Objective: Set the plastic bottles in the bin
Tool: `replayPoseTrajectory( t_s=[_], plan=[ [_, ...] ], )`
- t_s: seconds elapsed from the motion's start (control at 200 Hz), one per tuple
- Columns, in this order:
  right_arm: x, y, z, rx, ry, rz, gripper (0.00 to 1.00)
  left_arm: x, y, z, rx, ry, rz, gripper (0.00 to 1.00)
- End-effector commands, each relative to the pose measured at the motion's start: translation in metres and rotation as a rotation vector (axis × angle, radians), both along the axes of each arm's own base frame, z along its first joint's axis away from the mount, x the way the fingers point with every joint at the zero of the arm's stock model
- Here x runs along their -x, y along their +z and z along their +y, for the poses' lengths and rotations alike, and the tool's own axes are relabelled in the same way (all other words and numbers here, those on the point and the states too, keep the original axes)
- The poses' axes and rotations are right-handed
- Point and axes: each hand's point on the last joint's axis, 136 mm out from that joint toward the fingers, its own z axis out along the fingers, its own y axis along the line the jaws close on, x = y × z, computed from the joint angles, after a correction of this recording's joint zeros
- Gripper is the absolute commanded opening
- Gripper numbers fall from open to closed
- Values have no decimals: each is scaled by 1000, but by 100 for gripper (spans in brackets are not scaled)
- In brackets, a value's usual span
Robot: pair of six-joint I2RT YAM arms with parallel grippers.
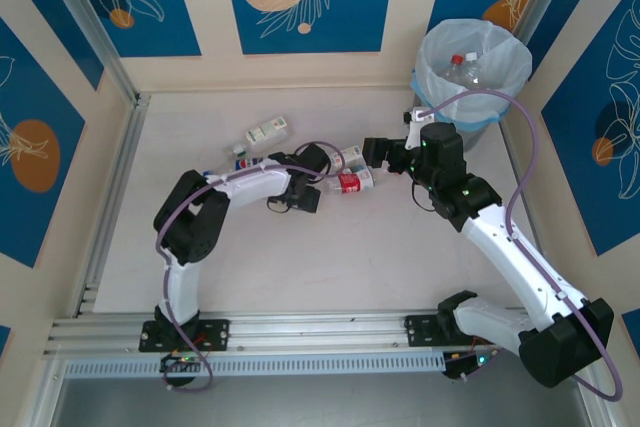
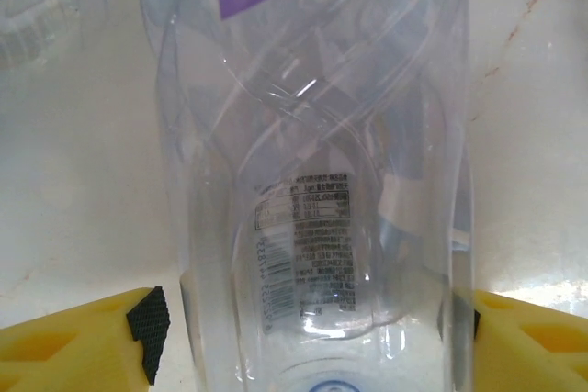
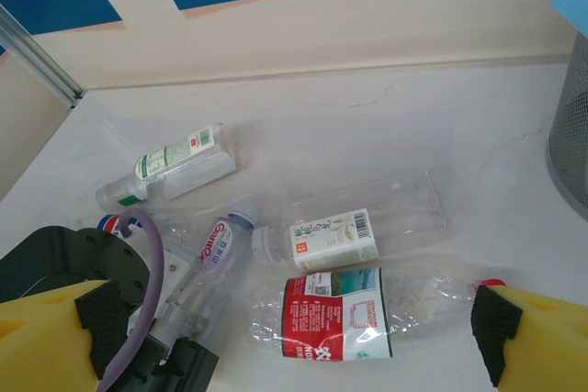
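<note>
My left gripper (image 2: 308,319) has its jaws on either side of a clear plastic bottle with a purple label (image 2: 317,181). The right pad (image 2: 464,319) is against the bottle and the left pad (image 2: 147,319) is a sliver away. The same bottle (image 3: 216,245) lies on the table with its cap up-right. My right gripper (image 3: 294,346) hovers open above a red-labelled bottle (image 3: 340,319). A white-labelled bottle (image 3: 335,240) lies just behind it and a green-white one (image 3: 175,158) farther left. The bin (image 1: 432,67) stands at the back right with bottles (image 1: 462,69) inside.
Another bottle with a blue cap (image 1: 240,150) lies left of the left wrist. The bin's grey mesh wall (image 3: 571,135) is close on the right. An aluminium rail (image 1: 110,187) runs along the table's left edge. The back wall is just behind the bottles.
</note>
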Motion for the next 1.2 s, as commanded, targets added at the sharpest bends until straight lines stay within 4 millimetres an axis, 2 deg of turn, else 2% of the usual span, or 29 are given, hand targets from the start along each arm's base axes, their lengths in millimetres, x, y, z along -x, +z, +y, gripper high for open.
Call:
replayPoseTrajectory(
  t_s=[0.0,0.23,0.41,0.575,0.895,1.195],
  plan=[
    [-3,2,-2,-23,-22,1,100,1,1,-4,-23,-22,-8,76],
    [-1,-1,1,-38,-15,22,100,0,-7,-5,-41,-27,3,68],
    [1,-2,6,-55,12,26,100,0,-4,-4,-51,-39,-9,51],
    [4,-12,18,-99,57,71,100,1,2,-3,-44,-52,-18,38],
    [8,-24,28,-109,89,133,100,7,23,-3,23,-61,-70,36],
    [20,-44,54,-130,178,236,100,17,55,-2,176,-98,-216,35]
  ],
)
